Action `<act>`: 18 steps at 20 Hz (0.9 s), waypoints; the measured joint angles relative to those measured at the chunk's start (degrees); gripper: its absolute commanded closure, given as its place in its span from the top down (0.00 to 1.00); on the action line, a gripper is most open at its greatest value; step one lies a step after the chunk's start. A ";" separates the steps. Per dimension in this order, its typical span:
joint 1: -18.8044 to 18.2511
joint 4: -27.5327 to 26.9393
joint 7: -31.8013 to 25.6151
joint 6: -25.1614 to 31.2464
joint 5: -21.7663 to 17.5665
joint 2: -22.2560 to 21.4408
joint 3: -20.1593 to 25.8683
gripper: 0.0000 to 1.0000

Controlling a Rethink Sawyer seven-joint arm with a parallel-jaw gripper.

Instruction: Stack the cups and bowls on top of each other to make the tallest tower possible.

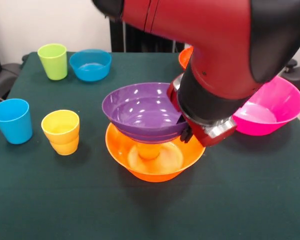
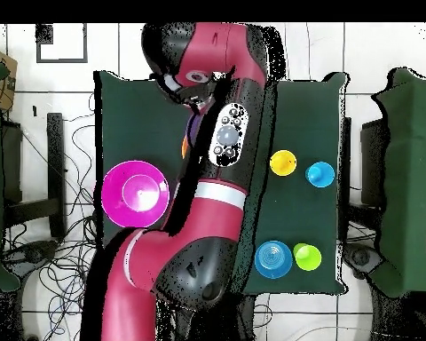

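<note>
Three pieces make the tower (image 1: 149,137) mid-worktop: orange bowl (image 1: 155,157), orange cup (image 1: 149,150), purple bowl (image 1: 142,111). My jaws meet its rim; whether clenched, I cannot tell. I keep it level, centred.

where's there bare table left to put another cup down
The near strip of the table in front of the orange bowl is bare, and so is the patch between the yellow cup and the blue bowl. It is crowded between the tower and the pink bowl, under the arm.
</note>
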 measured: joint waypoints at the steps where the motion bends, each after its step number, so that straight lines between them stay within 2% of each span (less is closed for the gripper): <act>1: -0.37 -0.60 0.00 0.00 0.64 0.52 -0.45 0.00; 8: -4.16 -5.30 0.00 0.00 7.25 4.68 -6.31 0.00; 18: -10.82 -9.63 0.00 0.06 23.31 8.67 -22.84 0.00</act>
